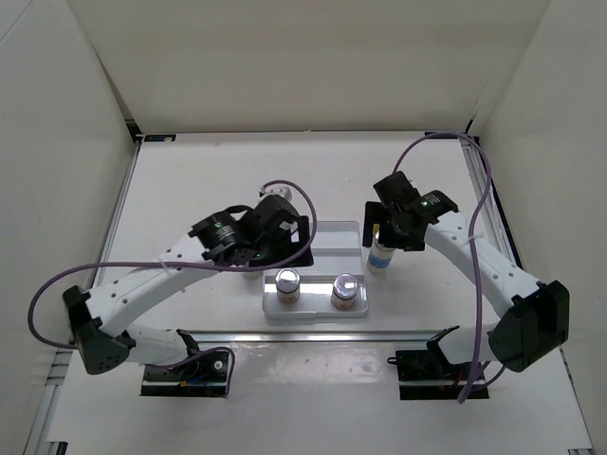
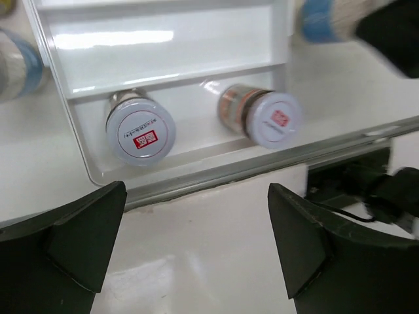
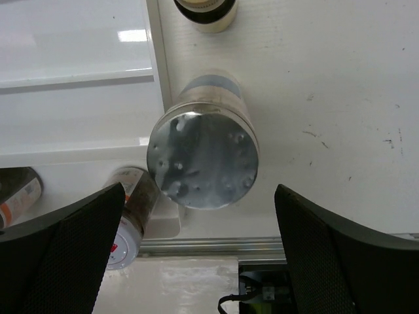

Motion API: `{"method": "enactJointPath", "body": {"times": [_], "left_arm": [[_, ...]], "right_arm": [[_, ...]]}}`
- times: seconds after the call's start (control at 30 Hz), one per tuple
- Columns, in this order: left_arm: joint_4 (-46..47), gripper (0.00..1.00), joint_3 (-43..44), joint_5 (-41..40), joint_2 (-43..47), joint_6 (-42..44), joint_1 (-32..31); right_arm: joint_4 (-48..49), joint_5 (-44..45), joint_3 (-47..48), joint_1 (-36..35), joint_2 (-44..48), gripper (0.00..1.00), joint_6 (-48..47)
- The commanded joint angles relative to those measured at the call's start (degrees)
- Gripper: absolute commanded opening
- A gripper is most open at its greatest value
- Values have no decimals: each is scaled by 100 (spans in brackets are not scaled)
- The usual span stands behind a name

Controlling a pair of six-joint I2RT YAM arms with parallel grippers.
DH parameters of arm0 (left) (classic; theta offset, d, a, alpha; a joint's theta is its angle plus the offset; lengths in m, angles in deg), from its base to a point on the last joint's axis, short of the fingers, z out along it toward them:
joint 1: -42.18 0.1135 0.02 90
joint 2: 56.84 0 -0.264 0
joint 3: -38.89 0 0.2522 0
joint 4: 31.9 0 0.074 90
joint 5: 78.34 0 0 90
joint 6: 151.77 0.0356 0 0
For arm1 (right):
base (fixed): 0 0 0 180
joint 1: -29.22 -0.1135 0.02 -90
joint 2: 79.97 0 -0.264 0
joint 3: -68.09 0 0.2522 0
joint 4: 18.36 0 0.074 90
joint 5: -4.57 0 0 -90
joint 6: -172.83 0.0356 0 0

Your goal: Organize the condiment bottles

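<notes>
Two squat jars with red-marked lids (image 1: 287,282) (image 1: 347,289) stand in the front row of the white stepped tray (image 1: 327,235). They also show in the left wrist view (image 2: 140,131) (image 2: 275,119). A silver-lidded blue-labelled jar (image 1: 380,254) (image 3: 203,160) stands on the table just right of the tray. My right gripper (image 1: 393,227) (image 3: 200,242) is open above it, with a finger on each side. A second blue-labelled jar (image 2: 16,62) stands left of the tray. A dark-capped bottle (image 3: 205,12) stands behind the right jar. My left gripper (image 1: 283,230) (image 2: 196,242) is open and empty over the tray.
A metal rail (image 1: 313,334) runs along the table in front of the tray, with black arm mounts (image 1: 422,372) in front of it. White walls enclose the table on three sides. Purple cables loop from both arms.
</notes>
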Motion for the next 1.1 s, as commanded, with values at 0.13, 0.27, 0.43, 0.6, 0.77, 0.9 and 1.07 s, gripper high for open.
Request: {"method": "enactJointPath", "body": {"times": [0.13,0.27,0.43,0.6,0.77,0.9,1.07], "left_arm": [[-726,100,733,-447,1123,665,777],[-1007,100,680,-754,1388,1087,1543],[-1227,100,548,-1089,1590,1458,2300],[-1122,100,189,-1090,1819,1598,2766],[-999,100,-198,-852,1767,1650,3021],[-946,100,-330,-729,1696,1651,3083],[-946,100,-445,-791,1696,1765,3136]], "right_arm": [[185,-281,71,63,-285,83,-62],[124,-281,70,63,-233,64,0],[-157,-70,298,11,-5,40,0],[-351,185,615,-234,286,23,0],[-404,291,747,-315,418,32,0],[-456,448,694,-315,357,81,0],[-509,624,642,-315,252,100,0]]}}
